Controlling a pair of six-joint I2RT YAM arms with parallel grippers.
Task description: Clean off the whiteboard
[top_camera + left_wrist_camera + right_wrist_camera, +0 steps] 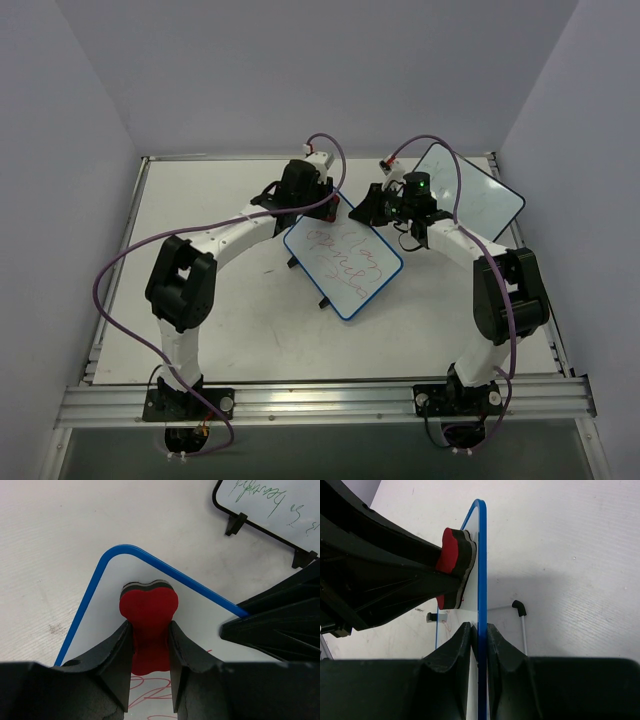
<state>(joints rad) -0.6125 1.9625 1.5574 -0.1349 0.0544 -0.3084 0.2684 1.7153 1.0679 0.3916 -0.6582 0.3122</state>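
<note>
A blue-framed whiteboard (345, 262) with red scribbles stands tilted at the table's middle. My left gripper (312, 205) is shut on a red eraser (148, 626) and presses it against the board's top left corner (112, 587). Red marks (150, 690) show just below the eraser. My right gripper (365, 210) is shut on the board's blue edge (481, 570) at its top right. In the right wrist view the eraser (455, 562) lies flat against the board face, held by the left gripper's fingers (395, 580).
A second whiteboard with a black frame (470, 195) and green writing stands at the back right, close behind the right arm; it shows in the left wrist view (270, 502) with its black feet (235, 524). The table's metal rail (320, 400) runs along the front.
</note>
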